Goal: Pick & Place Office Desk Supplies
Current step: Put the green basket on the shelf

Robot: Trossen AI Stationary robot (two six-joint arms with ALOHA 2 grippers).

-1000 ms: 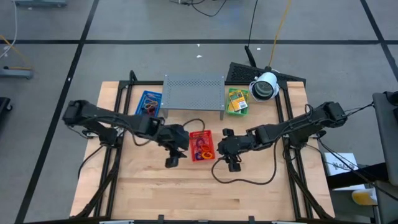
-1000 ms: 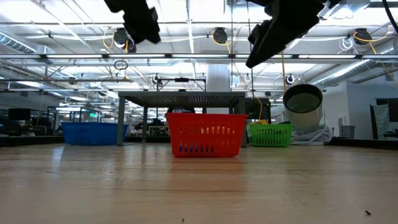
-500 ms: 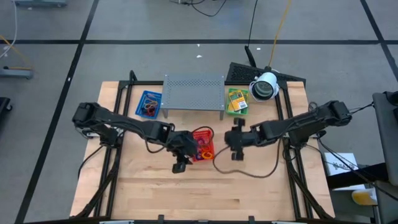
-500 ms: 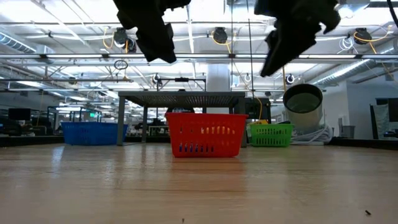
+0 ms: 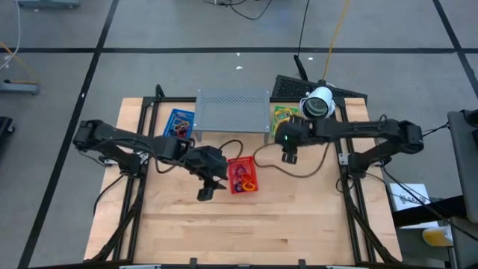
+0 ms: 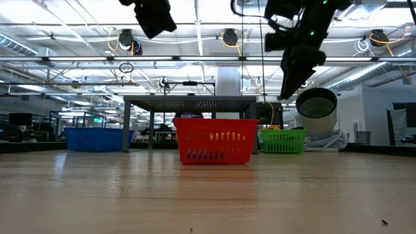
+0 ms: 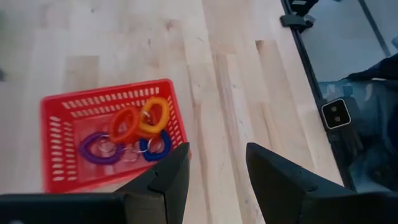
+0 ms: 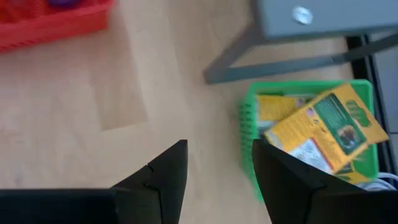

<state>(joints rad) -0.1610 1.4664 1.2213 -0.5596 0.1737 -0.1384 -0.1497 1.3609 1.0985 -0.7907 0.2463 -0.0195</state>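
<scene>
The sorting looks nearly finished: rubber-band loops [image 7: 127,134] lie in the red basket [image 7: 56,109] beside the open, empty left claw [image 7: 214,180]; yellow-and-green packets [image 8: 326,134] fill the green basket [image 8: 249,124] near the open, empty right claw [image 8: 221,177].

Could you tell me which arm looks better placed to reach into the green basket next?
Probably the right: the right gripper hangs open beside the green basket. The left gripper sits by the red basket, across the table.

Two dark jointed arms, black cables
</scene>
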